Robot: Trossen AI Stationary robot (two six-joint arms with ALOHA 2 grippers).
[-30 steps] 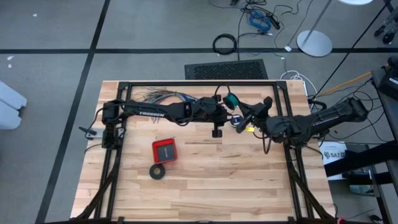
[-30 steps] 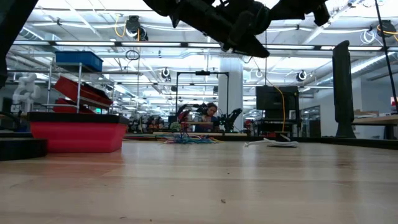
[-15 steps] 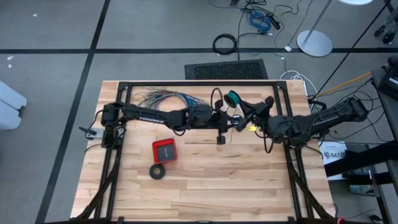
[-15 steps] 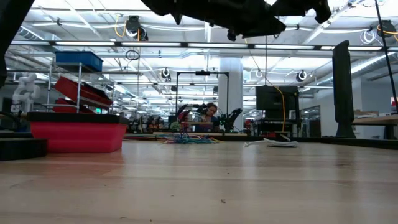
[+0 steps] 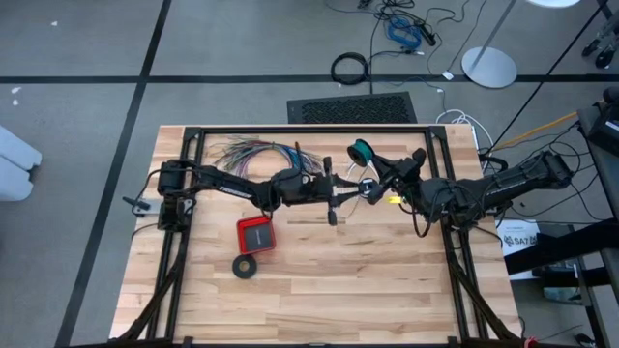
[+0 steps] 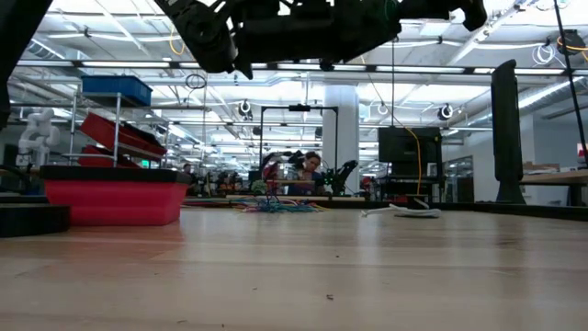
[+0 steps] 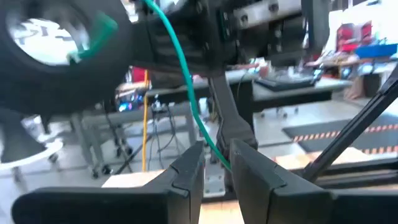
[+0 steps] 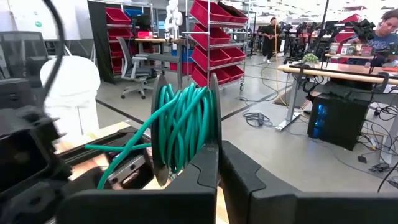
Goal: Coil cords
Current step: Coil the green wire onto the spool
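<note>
Butcher-block wooden table (image 5: pixel 319 280) in an open workshop; right gripper (image 5: pixel 370 158) raised over the far centre, clenched on a spool of glossy teal wire (image 8: pixel 183 127), visible in its wrist view and from above; left gripper (image 7: pixel 214 165) just beside it, pinching one taut strand; red square box (image 5: pixel 255 233) and black tape ring (image 5: pixel 245 266) near the front.

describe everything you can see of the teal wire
The teal wire is thin, glossy and plastic-coated. Most of it is wound in many loops into a small coil, held upright in the shut right gripper above the table's far middle. A loose strand leaves the coil and runs taut between the left gripper's nearly closed fingers.
</note>
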